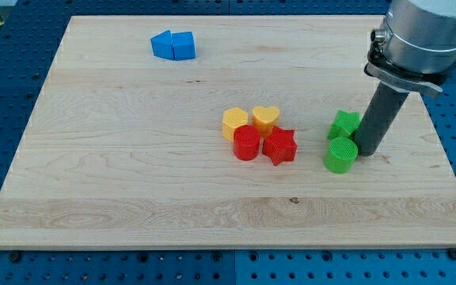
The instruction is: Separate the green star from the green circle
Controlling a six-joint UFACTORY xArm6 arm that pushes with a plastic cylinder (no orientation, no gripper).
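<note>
My tip [368,152], a bare rod holding nothing, rests on the board [133,174] just right of the green star [343,123] and green circle [340,154], which touch at the view's right. The split looks about to start; next I'd wedge between them and push one away

You have one view only, so nothing overlaps with another. It looks down at a slant from beyond the worktop's [133,190] 6 o'clock edge, facing toward 12 o'clock. It stands far enough back to take in nearly the whole board, with blue perforated base [6,95] showing around it. The arm [418,39] enters at 2 o'clock, cropped.
</note>
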